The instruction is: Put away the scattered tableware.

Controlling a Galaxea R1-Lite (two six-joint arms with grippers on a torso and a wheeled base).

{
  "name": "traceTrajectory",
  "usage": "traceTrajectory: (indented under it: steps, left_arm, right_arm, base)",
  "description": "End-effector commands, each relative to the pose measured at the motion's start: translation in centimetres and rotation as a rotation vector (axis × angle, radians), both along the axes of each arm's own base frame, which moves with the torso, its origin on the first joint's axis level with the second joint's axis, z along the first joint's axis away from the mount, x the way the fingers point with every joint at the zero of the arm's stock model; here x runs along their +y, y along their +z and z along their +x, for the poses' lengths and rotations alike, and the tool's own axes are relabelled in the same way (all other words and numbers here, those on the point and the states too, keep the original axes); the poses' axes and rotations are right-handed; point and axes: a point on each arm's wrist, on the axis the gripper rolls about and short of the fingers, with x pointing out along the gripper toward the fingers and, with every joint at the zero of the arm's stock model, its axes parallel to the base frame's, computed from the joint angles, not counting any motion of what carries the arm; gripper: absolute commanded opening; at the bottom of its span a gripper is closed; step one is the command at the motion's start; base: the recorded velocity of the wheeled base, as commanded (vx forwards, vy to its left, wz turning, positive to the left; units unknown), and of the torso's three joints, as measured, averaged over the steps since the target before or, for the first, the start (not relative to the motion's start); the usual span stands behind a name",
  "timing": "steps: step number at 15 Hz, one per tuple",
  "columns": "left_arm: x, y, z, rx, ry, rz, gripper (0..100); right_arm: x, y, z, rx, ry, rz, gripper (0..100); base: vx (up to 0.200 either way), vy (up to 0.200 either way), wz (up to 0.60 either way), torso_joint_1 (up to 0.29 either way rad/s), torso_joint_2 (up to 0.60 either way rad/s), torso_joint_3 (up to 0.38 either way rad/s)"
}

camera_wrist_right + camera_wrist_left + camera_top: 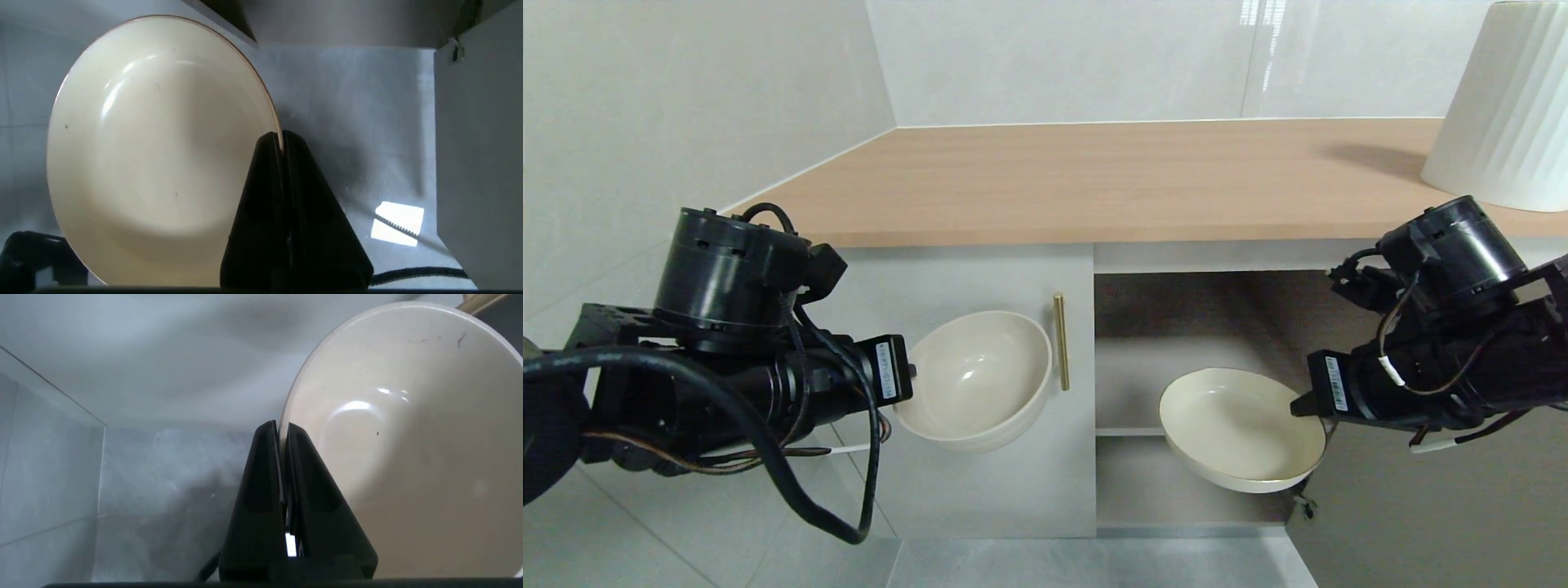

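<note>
Two rims pinched tight: my right gripper [1298,404] holds the plate [1237,429] directly before the open cabinet [1176,314], nearest; my left gripper [907,380] holds the bowl [976,380] before its closed door [980,490].

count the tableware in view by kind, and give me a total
bowl: 1
plate: 1
total: 2
</note>
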Motion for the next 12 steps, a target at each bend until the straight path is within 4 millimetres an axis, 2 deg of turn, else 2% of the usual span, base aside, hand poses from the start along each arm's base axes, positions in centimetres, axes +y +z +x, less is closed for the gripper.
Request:
traceTrajectory:
  steps: [1,4,6,10,12]
  left_arm:
    - [0.0,0.0,0.0,0.002,-0.001,0.000,0]
    - [0.2,0.1,0.2,-0.008,0.008,-0.003,0]
    - [0.1,0.0,0.3,-0.011,0.009,-0.005,0]
    - [0.1,-0.1,0.4,-0.006,0.008,-0.001,0]
    - [0.1,-0.3,0.5,-0.001,0.009,0.000,0]
  right_arm:
    - [0.7,-1.4,1.0,0.036,0.006,-0.018,0]
    - [2.7,-6.8,4.9,0.118,-0.005,-0.077,0]
    - [3.4,-9.3,6.8,0.103,-0.035,-0.107,0]
    - [4.7,-13.3,9.7,0.026,-0.076,-0.100,0]
    - [4.8,-14.3,10.3,-0.014,-0.110,-0.111,0]
  base:
    - [0.000,0.000,0.00,0.000,0.00,0.000]
    - [0.000,0.000,0.00,0.000,0.00,0.000]
    - [0.000,0.000,0.00,0.000,0.00,0.000]
    - [0.000,0.000,0.00,0.000,0.00,0.000]
    - [0.000,0.000,0.00,0.000,0.00,0.000]
